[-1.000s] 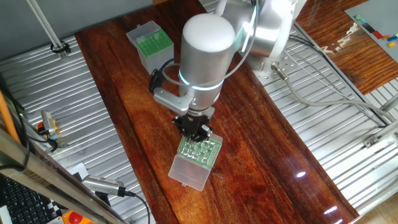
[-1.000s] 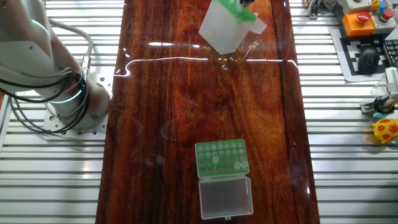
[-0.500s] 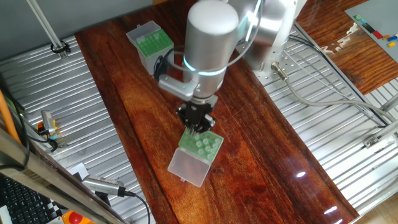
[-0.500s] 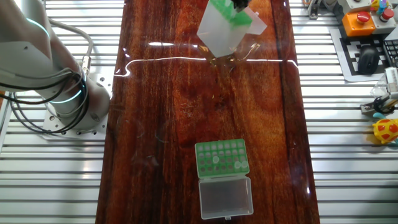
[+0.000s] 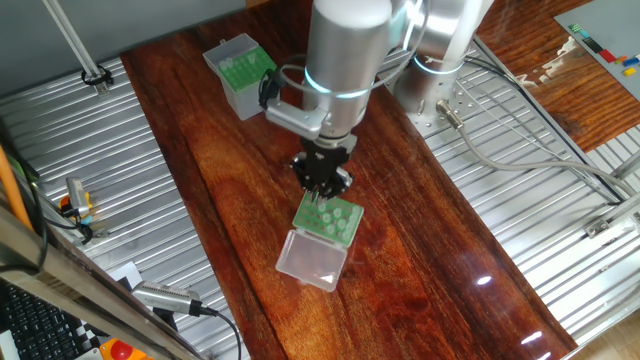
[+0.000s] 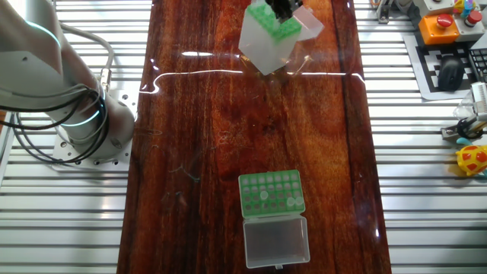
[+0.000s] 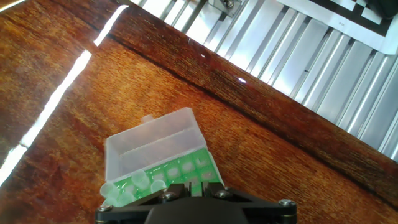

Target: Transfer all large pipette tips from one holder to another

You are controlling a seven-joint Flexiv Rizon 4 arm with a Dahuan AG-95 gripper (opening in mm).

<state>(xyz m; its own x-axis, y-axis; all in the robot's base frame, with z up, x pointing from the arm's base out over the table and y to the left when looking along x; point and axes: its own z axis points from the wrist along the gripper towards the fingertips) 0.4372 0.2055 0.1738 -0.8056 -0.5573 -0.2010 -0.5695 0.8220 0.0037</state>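
No readable text in any view.

The black-and-white patterned board (image 6: pixel 450 67) on the slatted metal surface to the right of the wooden table (image 6: pixel 198 129) carries only coded blocks, no letters or numbers; its edge shows in the hand view too, and nothing on it can be read.

I see bright, even overhead light; white glare streaks cross the glossy table (image 6: pixel 228 114) near its far edge. My hand view is sharp, with faint shadows throughout.
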